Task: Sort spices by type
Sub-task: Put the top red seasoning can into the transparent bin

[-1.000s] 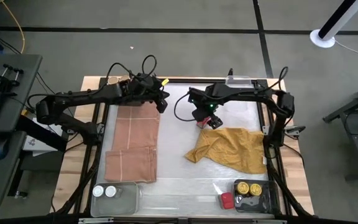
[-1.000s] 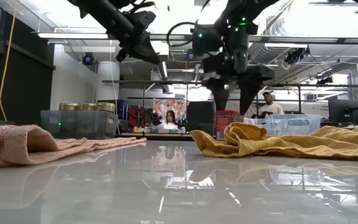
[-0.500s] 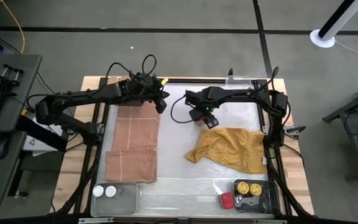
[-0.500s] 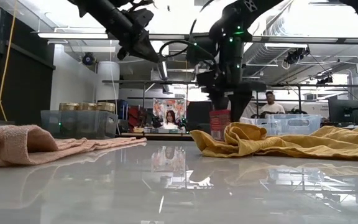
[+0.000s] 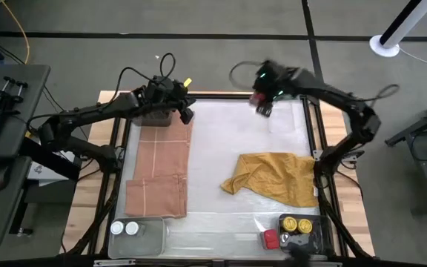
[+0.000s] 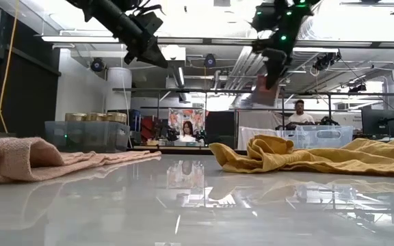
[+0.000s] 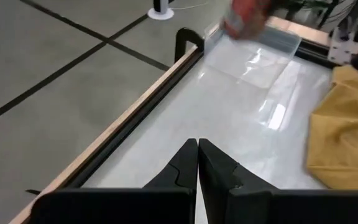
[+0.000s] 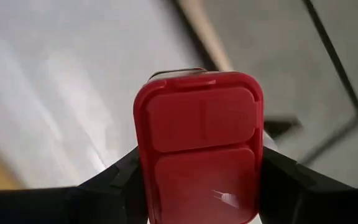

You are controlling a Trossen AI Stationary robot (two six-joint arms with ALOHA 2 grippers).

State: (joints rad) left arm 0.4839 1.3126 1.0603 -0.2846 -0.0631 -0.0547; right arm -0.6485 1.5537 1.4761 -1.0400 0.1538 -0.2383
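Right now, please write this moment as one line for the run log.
right gripper: jaws shut on red-lidded spice jar, lifted over table's far side | left gripper: jaws shut, empty, above pink cloth

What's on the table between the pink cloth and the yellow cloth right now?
Nothing: in the high view, bare white tabletop separates the pink cloth from the yellow cloth. The low view shows the same empty gap.

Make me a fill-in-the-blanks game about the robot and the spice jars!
1. The right gripper holds a spice jar with a ____ lid.
2. The left gripper has its fingers ____.
3. The tray near the pink cloth holds two jars with ____ lids.

Missing words: red; shut; white
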